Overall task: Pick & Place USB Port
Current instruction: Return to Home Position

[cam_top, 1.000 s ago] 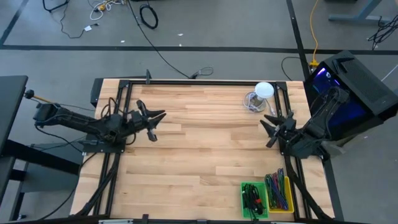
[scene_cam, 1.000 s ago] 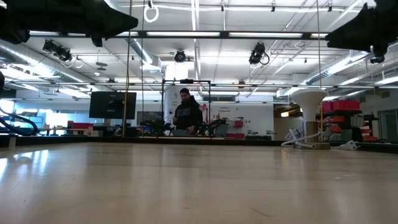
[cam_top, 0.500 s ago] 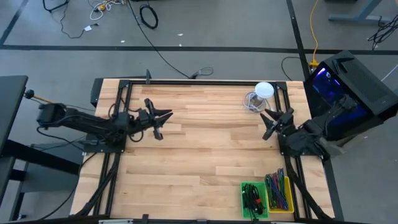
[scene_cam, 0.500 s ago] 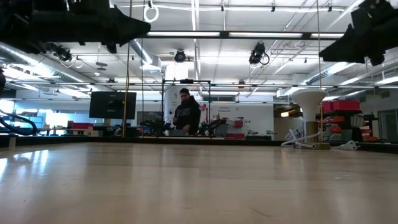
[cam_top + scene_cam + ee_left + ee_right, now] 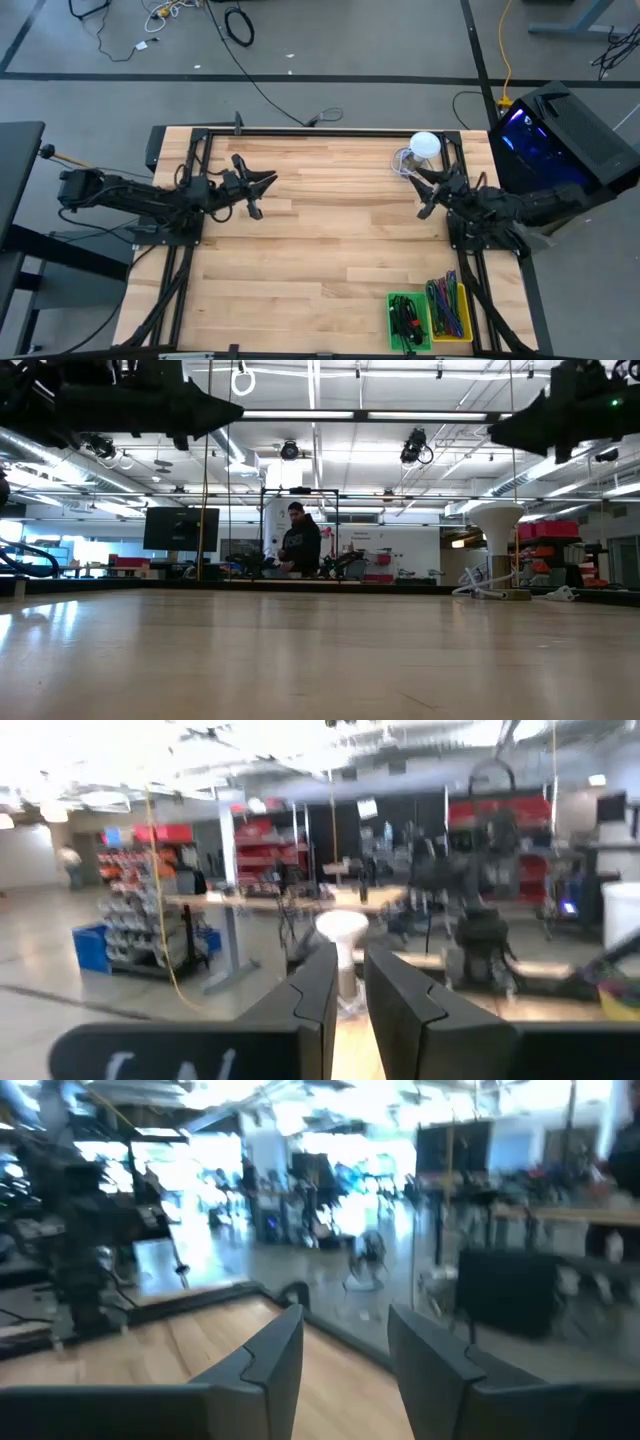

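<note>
No USB port can be made out in any view. My left gripper hangs above the table's left half, its fingers a narrow gap apart, pointing toward the right side. My right gripper is open above the right half, close to a white dome-topped object that stands on a tan base near the far right corner. In the low view both grippers stay high, left and right, and neither holds anything.
A green bin and a yellow bin holding coloured cables sit at the near right edge. A black frame runs along the table's far edge and sides. A person stands in the room beyond the table.
My left gripper has moved a little toward the table's right and far edges. My right gripper has swung toward the far edge, nearer the white dome-topped object, staying at about the same height. Nothing on the table has moved.
</note>
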`<move>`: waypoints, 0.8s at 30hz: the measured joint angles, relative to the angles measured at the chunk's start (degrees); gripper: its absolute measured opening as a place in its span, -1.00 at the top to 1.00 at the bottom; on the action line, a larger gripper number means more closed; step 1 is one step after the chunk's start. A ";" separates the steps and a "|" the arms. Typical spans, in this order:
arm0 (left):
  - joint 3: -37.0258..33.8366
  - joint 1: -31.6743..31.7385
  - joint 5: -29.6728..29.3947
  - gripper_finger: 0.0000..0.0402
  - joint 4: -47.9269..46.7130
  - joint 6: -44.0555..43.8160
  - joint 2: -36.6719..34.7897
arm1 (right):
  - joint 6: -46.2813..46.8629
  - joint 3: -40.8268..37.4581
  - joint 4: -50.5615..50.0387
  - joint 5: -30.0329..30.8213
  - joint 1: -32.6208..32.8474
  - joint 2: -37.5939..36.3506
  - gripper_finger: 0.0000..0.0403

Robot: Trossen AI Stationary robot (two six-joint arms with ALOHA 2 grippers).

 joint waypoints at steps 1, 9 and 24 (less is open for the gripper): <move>-0.01 0.05 0.47 0.73 -1.31 -0.28 -0.32 | -2.10 -0.64 2.25 -3.09 -1.99 -0.32 0.25; -2.86 1.90 2.26 0.84 -12.32 -3.11 -10.77 | 7.92 -6.93 -1.12 -14.90 -14.56 -0.65 0.25; -11.78 0.34 12.35 0.94 -30.27 -9.13 -25.78 | 14.34 -8.03 -9.97 -27.24 -20.03 0.35 0.25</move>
